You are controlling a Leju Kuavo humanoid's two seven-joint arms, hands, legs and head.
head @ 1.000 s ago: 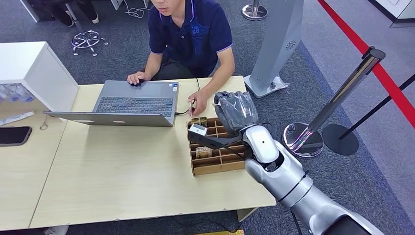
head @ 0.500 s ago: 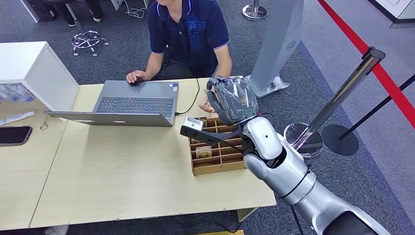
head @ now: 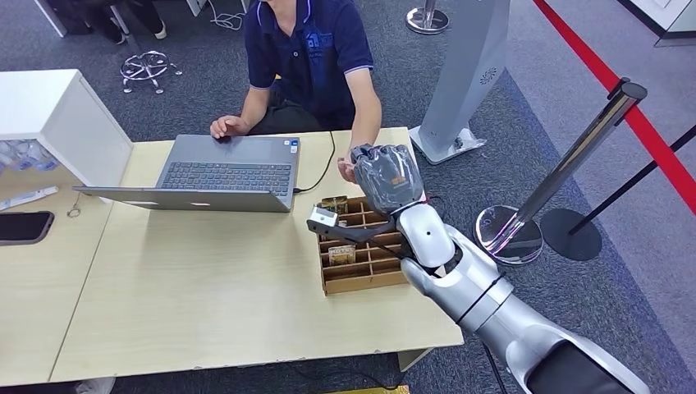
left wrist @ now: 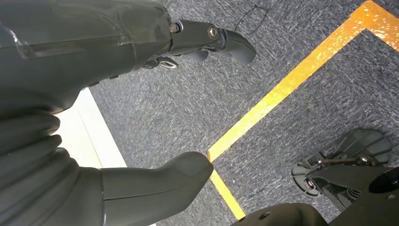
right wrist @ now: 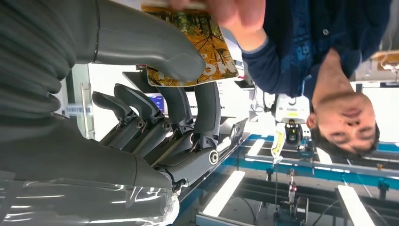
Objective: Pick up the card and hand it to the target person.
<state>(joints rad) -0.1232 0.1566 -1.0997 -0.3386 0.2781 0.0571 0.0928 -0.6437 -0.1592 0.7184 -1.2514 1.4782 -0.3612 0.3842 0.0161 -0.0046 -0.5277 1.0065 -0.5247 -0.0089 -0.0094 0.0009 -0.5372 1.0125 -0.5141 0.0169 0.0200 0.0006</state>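
Observation:
The card (right wrist: 202, 44), printed with yellow autumn leaves, is pinched between the thumb and fingers of my right hand (right wrist: 141, 117). The person's fingers (right wrist: 226, 12) grip the card's far edge. In the head view my right hand (head: 387, 176) is raised over the far end of the wooden box (head: 365, 275), right beside the person's hand (head: 348, 170); there my hand hides the card. The person (head: 308, 49) sits behind the table in a dark blue polo shirt. My left hand (left wrist: 84, 52) hangs over the carpet, fingers apart, holding nothing.
The wooden box has several compartments, with another card (head: 341, 254) in one. An open laptop (head: 226, 174) lies at the person's other hand. A phone (head: 23, 227) and a white box (head: 49, 115) are at the left. A stanchion (head: 574, 164) stands right of the table.
My right hand rose from over the box and moved a little toward the person. The person's hand left the table and came up to the card.

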